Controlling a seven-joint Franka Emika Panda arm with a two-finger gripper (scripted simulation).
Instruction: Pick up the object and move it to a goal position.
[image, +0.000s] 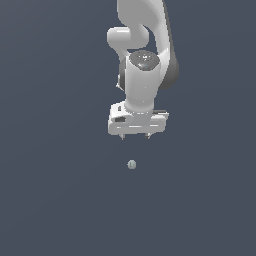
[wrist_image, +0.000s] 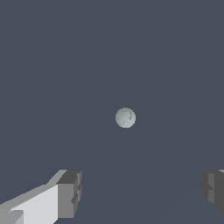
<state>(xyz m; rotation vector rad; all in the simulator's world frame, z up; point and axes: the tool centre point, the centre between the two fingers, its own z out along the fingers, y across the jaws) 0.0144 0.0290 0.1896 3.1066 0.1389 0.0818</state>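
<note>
Currently the gripper (image: 135, 136) is held with fingers spread apart, empty, above the worktop (image: 50, 200). The ball (image: 131, 164) lies just nearer than it, untouched. Judged light, rigid, prone to rolling; a centred grasp across its widest part is advised.

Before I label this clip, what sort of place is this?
Likely a bare simulated test scene: a flat dark floor without texture, one small ball, and a white robot arm with its gripper above it.

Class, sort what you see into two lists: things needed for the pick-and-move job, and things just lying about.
Needed for the job:
- ball, small, pale grey-green
- gripper, fingers spread apart, above the ball

Lying about:
- nothing else visible
</note>
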